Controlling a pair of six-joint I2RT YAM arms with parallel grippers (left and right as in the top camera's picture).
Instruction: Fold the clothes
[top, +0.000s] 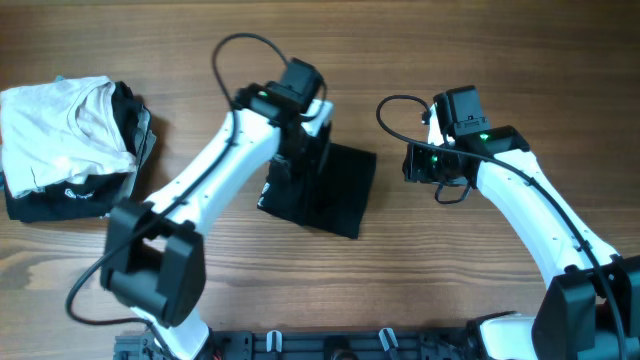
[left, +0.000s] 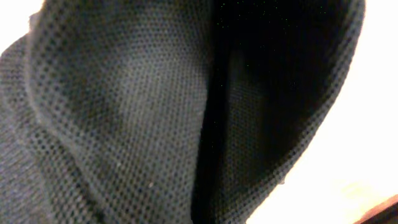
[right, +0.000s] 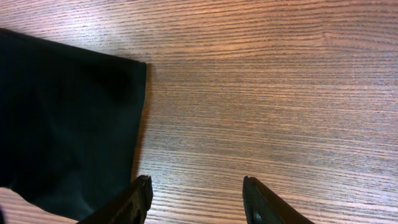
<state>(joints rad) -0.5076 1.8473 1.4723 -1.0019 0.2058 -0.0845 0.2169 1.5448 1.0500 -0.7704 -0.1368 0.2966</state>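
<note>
The black T-shirt (top: 330, 190) lies folded into a compact rectangle at the middle of the table. My left gripper (top: 298, 152) is raised above its left part, where the fabric rises up to it. In the left wrist view black mesh fabric (left: 137, 112) fills the frame right against the camera and hides the fingers; the gripper seems shut on the shirt. My right gripper (right: 196, 183) is open and empty over bare wood, just to the right of the shirt's edge (right: 68, 118). In the overhead view it (top: 412, 162) sits right of the shirt.
A pile of folded garments, white (top: 60, 125) on top of black with white lettering (top: 75, 195), sits at the far left of the wooden table (top: 450, 280). The arms' base rail runs along the front edge (top: 330, 345).
</note>
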